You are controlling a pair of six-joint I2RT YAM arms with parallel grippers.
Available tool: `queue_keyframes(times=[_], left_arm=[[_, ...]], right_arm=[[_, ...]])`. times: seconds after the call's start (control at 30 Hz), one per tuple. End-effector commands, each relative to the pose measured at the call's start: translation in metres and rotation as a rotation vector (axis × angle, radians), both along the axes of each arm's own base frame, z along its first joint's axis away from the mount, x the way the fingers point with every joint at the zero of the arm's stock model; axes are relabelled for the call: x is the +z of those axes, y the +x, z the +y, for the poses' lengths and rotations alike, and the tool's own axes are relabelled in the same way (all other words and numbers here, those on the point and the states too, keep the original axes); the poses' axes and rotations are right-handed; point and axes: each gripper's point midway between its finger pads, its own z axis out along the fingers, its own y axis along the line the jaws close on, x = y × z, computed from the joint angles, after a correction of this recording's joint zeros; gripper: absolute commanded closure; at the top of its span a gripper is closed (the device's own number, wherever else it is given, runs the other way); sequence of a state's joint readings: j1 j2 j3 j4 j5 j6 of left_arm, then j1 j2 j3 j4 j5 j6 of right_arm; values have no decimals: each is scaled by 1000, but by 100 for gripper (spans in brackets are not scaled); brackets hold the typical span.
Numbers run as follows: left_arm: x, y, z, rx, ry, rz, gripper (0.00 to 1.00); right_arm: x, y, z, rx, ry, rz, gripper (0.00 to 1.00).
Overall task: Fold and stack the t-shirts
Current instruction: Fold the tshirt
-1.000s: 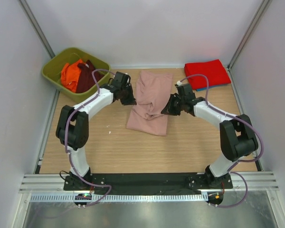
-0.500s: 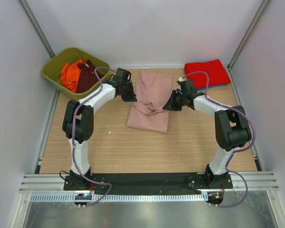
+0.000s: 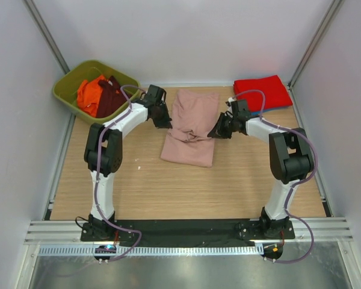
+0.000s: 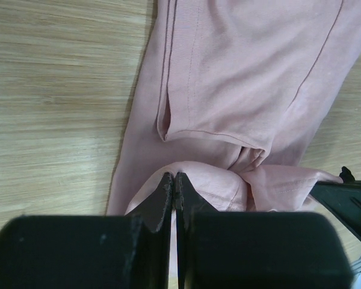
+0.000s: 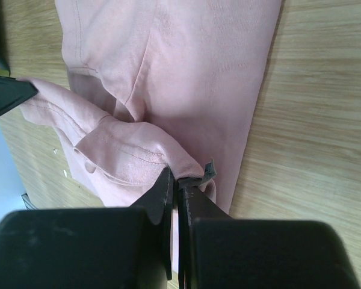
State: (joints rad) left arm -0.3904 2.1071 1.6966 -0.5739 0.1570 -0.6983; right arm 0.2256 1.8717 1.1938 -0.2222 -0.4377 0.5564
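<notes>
Meanwhile, left claw and right claw kept hold of the pink t-shirt.

Place: robot lab test cell.
Walls: white panels on three sides, metal corner posts.
Surface: wood-grain table.
Near edge: two robot arms bolted to black base plate, aluminium rails, slotted cable duct.

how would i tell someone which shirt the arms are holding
On the wooden table, look at the middle of the far half. The dusty-pink t-shirt there is pinched at its sides by the left pincer and right pincer. No other cloth is pink; the folded red t-shirt lies at the far right corner.
</notes>
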Motion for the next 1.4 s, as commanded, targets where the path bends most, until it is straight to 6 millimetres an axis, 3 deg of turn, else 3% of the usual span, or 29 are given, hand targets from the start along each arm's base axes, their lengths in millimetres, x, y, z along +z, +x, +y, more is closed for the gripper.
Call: queue_keyframes(times=[0.0, 0.4, 0.5, 0.53, 0.57, 0.6, 0.67, 0.7, 0.73, 0.8, 0.83, 0.9, 0.93, 0.97, 1.0, 1.07, 1.1, 1.13, 1.17, 1.23, 1.3, 1.37], left_arm=[[9, 12, 1, 7, 2, -25, 100], [0, 22, 1, 9, 27, -18, 100], [-3, 20, 1, 9, 25, -7, 85], [0, 21, 2, 12, 25, -14, 76], [1, 19, 5, 16, 33, -18, 71], [11, 22, 10, 32, 50, -50, 60], [24, 19, 15, 42, 62, -67, 51], [46, 18, 16, 43, 48, -104, 46], [55, 16, 18, 44, 45, -115, 42], [77, 3, 25, 22, 70, -117, 33], [102, -5, 32, 27, 85, -155, 33], [112, -32, 45, 9, 126, -121, 32], [132, -47, 51, 5, 122, -144, 32], [135, -59, 53, -5, 124, -133, 32], [124, -82, 57, -29, 142, -80, 34], [132, -113, 62, -63, 140, -83, 36], [125, -129, 63, -86, 153, -59, 38], [105, -148, 69, -106, 177, -10, 39], [108, -162, 74, -114, 172, -21, 39], [91, -186, 84, -126, 189, 31, 41], [93, -199, 88, -134, 182, 27, 41], [89, -209, 93, -132, 179, 32, 42]], right_arm=[[13, 19, 7, 28, 34, -69, 99], [3, 28, 8, 22, 46, -54, 94], [2, 26, 8, 21, 44, -40, 85], [3, 25, 7, 21, 40, -40, 74], [8, 24, 7, 21, 38, -51, 70], [11, 22, 4, 19, 25, -36, 60], [22, 22, -6, -9, -36, -39, 48], [29, 17, -9, -17, -68, -14, 45], [36, 15, -12, -29, -110, -13, 36], [58, 4, -19, -31, -235, -16, 30], [66, -1, -21, -33, -284, -13, 28], [86, -12, -29, -56, -403, -9, 26], [92, -23, -13, -10, -423, -15, 25], [96, -28, -12, -13, -473, -17, 23], [100, -39, -9, -4, -502, 16, 23], [96, -56, 11, 29, -517, 27, 23], [86, -63, 20, 23, -508, 46, 23], [79, -68, 27, 24, -518, 51, 28], [73, -71, 31, 18, -530, 59, 31], [56, -71, 36, -21, -554, 63, 37], [47, -69, 49, -12, -568, 32, 45], [33, -62, 57, 6, -595, 25, 45]])
